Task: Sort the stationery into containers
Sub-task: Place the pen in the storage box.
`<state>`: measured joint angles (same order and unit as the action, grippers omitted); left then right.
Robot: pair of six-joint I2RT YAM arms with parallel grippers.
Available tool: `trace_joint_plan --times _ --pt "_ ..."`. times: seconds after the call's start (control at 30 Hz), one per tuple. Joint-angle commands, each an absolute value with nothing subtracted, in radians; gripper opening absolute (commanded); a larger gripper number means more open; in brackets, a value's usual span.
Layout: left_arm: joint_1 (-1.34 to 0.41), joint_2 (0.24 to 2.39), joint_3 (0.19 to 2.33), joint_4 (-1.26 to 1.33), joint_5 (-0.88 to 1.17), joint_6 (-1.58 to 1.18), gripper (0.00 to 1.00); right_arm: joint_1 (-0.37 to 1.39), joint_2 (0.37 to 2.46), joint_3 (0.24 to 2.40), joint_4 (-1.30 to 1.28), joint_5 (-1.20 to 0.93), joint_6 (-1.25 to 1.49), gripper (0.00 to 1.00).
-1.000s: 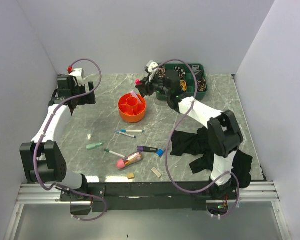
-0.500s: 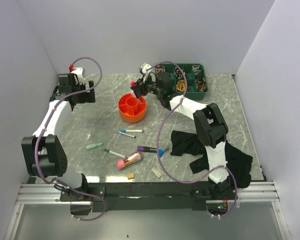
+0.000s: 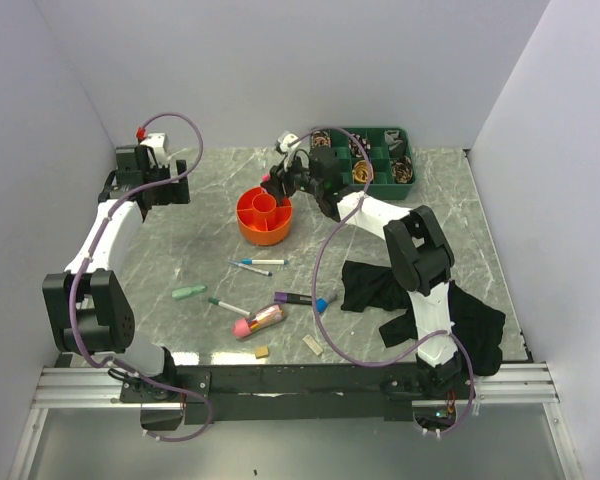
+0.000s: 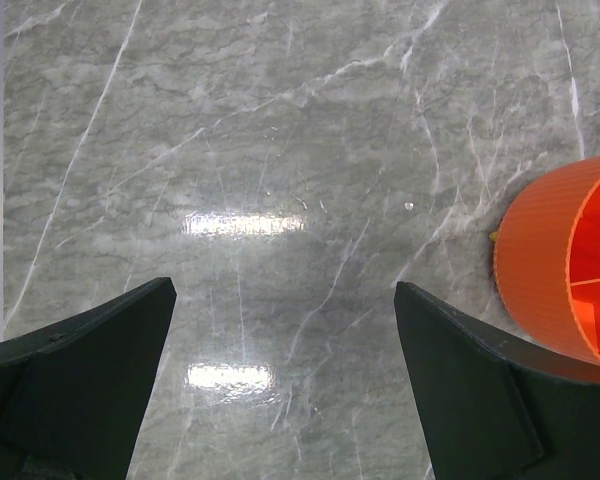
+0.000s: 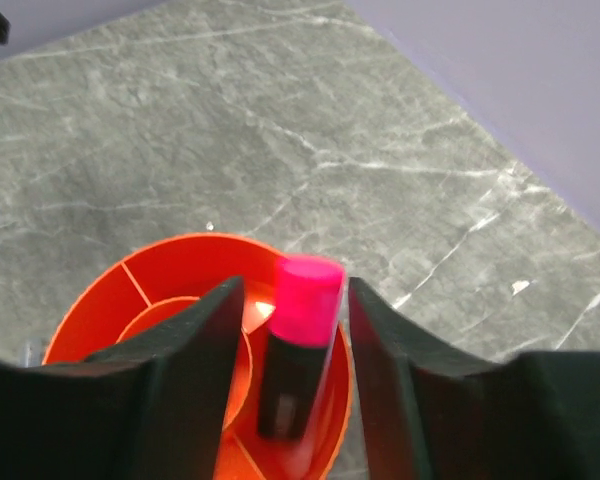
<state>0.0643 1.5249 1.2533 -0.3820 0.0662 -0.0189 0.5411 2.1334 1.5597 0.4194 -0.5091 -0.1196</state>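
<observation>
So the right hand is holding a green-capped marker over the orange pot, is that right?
Not quite: the marker has a pink cap, not a green one. The right wrist view shows it held in the right hand over the orange pot.

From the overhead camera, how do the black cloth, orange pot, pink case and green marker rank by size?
1. black cloth
2. orange pot
3. pink case
4. green marker, clearly slimmer and shorter than the case
</observation>
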Motion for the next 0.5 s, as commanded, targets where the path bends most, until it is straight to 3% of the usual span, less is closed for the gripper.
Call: trace_joint_plan --times 0.0,0.13,0.33,0.47 --pt "0.066 1.502 1.258 -0.348 0.069 -0.011 0.99 0.549 2.099 1.589 0.387 -0.483 -0.135 0.57" --pt "0.066 1.485 1.250 -0.341 0.074 -0.017 0.99 0.549 2.056 1.560 0.402 -0.463 -0.138 0.70" --pt "0.066 1.447 1.244 -0.313 0.083 -0.020 0.99 0.548 1.902 1.499 0.364 -0.448 -0.149 0.72" --pt "0.067 1.413 1.218 -0.278 0.071 -0.021 0.99 0.552 1.742 1.422 0.124 -0.596 -0.399 0.73"
